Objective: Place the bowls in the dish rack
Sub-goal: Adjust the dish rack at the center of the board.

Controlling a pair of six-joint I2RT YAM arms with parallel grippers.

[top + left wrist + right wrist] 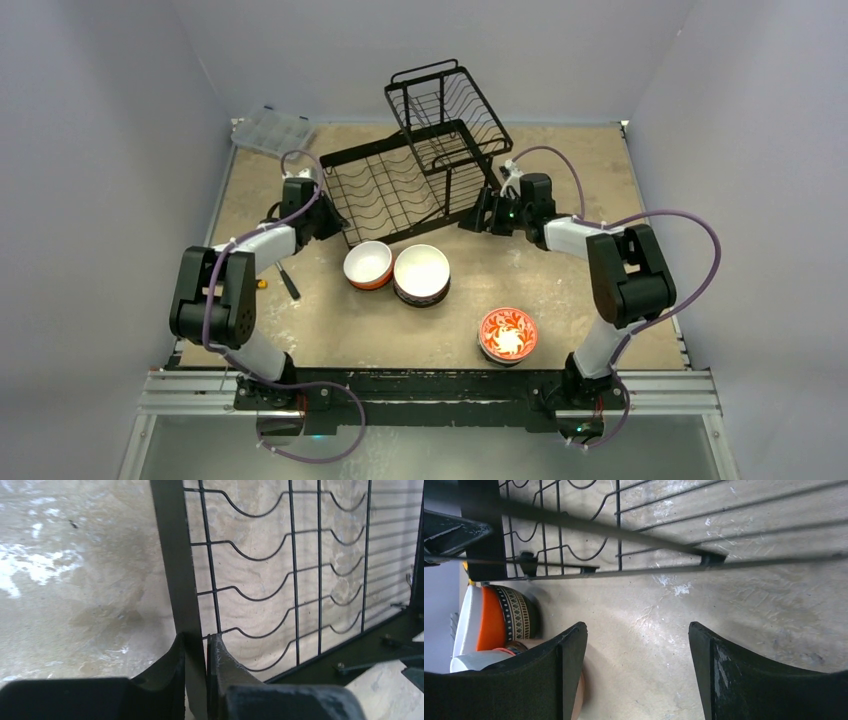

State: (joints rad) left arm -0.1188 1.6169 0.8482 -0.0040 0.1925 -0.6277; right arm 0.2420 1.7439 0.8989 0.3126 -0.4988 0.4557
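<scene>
The black wire dish rack (pixel 415 160) stands at the back middle of the table, its basket tier raised at the far side. My left gripper (pixel 330 222) is shut on the rack's flat left frame bar (pixel 175 570), one finger on each side of it. My right gripper (pixel 478 212) is open and empty just off the rack's near right corner, with bare table between its fingers (pixel 574 650). An orange bowl with a white lining (pixel 368 265) and a white-lined bowl on a stack (pixel 421 274) sit in front of the rack. A red floral bowl (pixel 508 335) sits near the front right.
A clear plastic compartment box (pixel 271 131) lies at the back left corner. A small dark tool (pixel 288 282) lies by the left arm. The orange bowl's side (pixel 504 617) shows at the left edge of the right wrist view, under the rack's bottom wires (pixel 624 567).
</scene>
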